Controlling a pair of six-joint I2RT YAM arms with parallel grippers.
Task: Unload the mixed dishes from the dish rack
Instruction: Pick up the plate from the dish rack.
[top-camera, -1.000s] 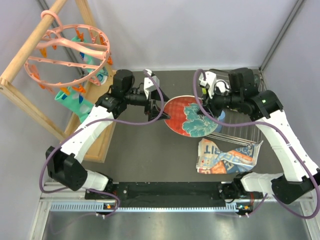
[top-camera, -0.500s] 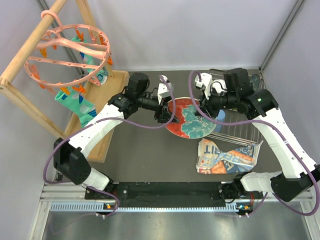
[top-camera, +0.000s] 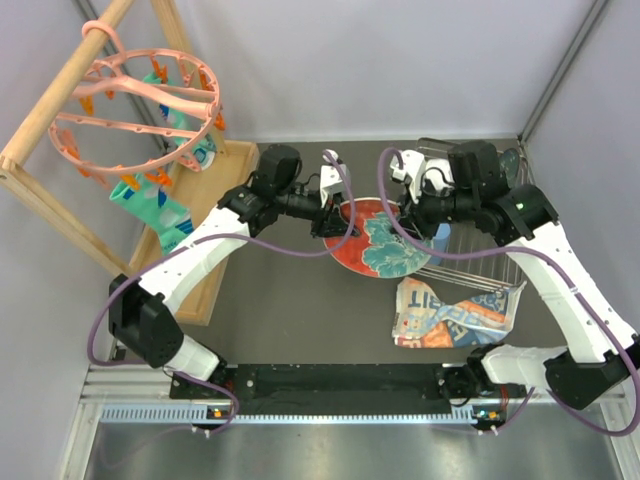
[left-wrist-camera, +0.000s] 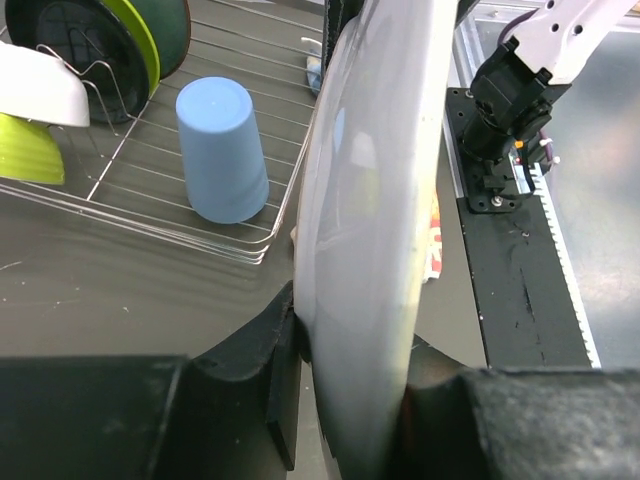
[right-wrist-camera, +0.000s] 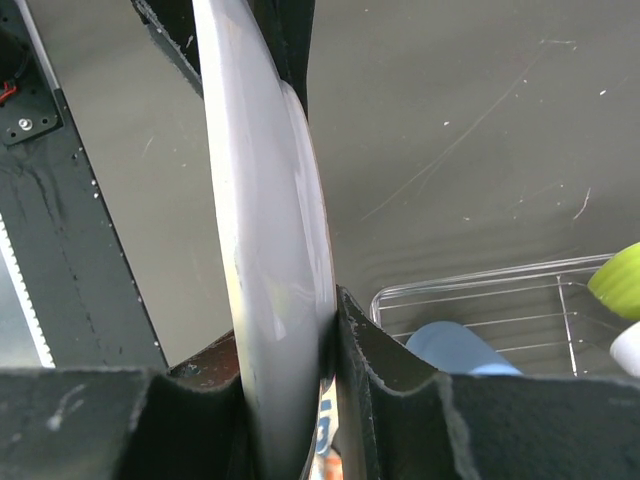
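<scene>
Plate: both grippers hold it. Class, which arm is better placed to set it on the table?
Probably left: the left gripper holds the plate over the table; the right gripper is beside the rack.

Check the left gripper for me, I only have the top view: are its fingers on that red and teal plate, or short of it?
Observer: On it. The left wrist view shows the plate rim between the left gripper fingers, one pad against each face.
Operator: And the right side?
Observer: The right gripper is clamped on the rim too, pads tight on both faces.
Operator: What's the blue bit under the right arm?
Observer: A light blue cup, sitting in the dish rack beside the plate and not touching it.
</scene>
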